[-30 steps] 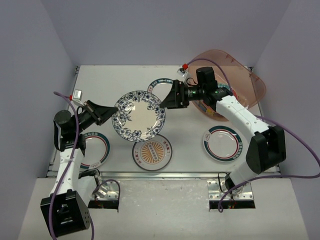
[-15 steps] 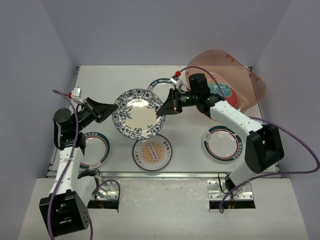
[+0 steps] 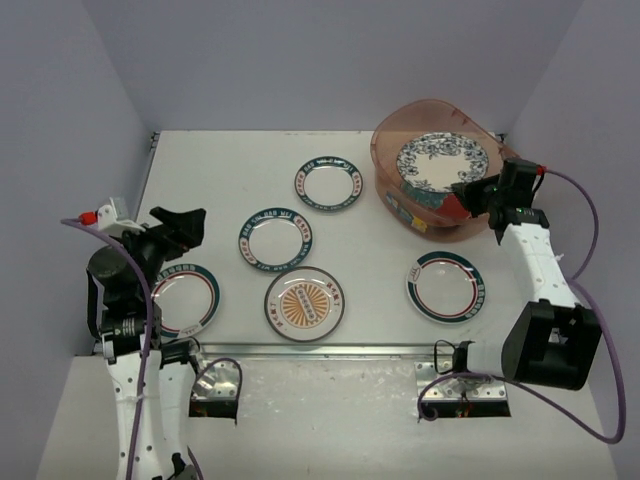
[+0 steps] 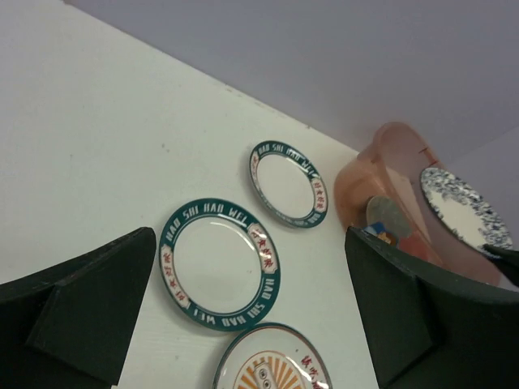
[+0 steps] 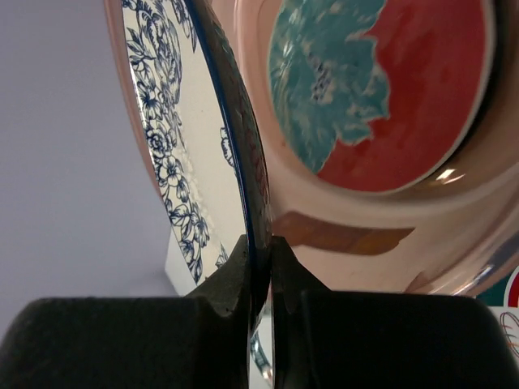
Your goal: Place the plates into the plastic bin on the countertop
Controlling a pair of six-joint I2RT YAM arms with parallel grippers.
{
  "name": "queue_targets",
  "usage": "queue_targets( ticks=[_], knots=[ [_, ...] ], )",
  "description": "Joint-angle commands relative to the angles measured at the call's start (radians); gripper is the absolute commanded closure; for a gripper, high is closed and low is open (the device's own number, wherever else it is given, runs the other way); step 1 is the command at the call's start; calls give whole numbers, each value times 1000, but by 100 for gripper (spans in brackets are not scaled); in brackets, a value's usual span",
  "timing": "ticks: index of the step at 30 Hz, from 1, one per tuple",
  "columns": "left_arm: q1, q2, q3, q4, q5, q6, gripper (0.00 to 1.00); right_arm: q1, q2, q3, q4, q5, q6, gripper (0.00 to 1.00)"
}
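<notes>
On the countertop (image 3: 220, 170) lie five plates: far teal-lettered plate (image 3: 332, 184), middle teal-lettered plate (image 3: 275, 238), orange-centred plate (image 3: 305, 303), left striped plate (image 3: 188, 298), right striped plate (image 3: 446, 285). At the plastic bin (image 3: 378, 150), far right, the right gripper (image 5: 259, 247) pinches the blue floral plate (image 3: 440, 162) by its rim, above the red-teal plate (image 5: 389, 97) inside. The left gripper (image 3: 178, 232), near left, gapes wide.

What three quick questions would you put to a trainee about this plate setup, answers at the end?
1. True or false: the right claw pinches the blue floral plate by its rim, above the plastic bin.
2. How many plates lie flat on the countertop? A) three B) five C) seven
3. Fill in: the left claw is ___ and holds nothing.

Key: 1 true; 2 B; 3 open.
</notes>
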Motion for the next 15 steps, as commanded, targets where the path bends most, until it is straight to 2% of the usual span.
queue_targets(
  ticks=[1,4,12,13,15],
  knots=[
    [-19,6,-50,-23,-10,99,0,46,-36,37,40,254,209,100],
    [-29,15,-52,-27,-3,102,0,46,65,131,-55,319,279,100],
    [-68,-3,-66,-13,1,104,0,47,262,281,-151,343,223,100],
    [-72,-1,-66,-13,0,104,0,46,279,291,-147,339,205,98],
    [-78,3,-66,-13,3,105,0,47,304,309,-153,329,173,86]
  ],
)
